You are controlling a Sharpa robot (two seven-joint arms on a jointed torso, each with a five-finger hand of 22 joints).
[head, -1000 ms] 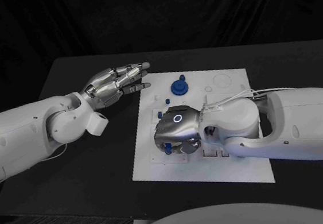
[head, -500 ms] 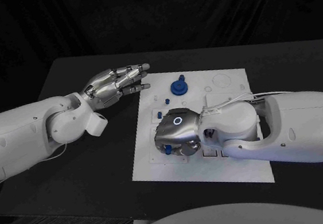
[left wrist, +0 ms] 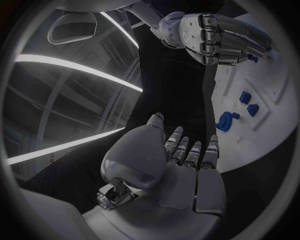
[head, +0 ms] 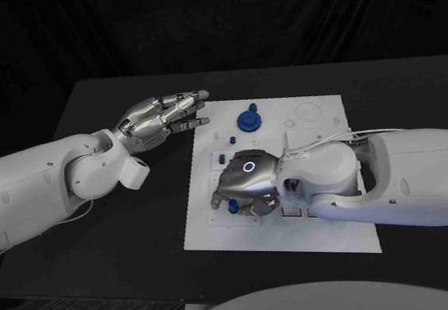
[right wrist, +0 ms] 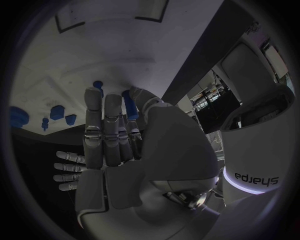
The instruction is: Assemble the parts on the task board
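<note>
The white task board point(head: 329, 226) lies in the middle of the black table. My right hand point(head: 245, 186) hangs low over its left half, fingers pointing down, and opens around a small blue part point(right wrist: 129, 101) between thumb and fingers; that blue part point(head: 233, 207) peeks out under the hand. A round blue part point(head: 247, 121) stands near the board's far edge, with small blue parts point(head: 220, 158) beside it. My left hand point(head: 164, 116) hovers off the board's far left corner, fingers stretched out and holding nothing. The left wrist view shows the left hand point(left wrist: 187, 165), the round blue part point(left wrist: 226, 121) and the right hand point(left wrist: 219, 35).
Bare black table point(head: 132, 235) surrounds the board. My right forearm point(head: 413, 172) lies across the board's right half and hides it. Empty recesses point(head: 308, 111) mark the board's far right part.
My right hand has tipped and shifted slightly over the board's left half. The left hand has stayed still.
</note>
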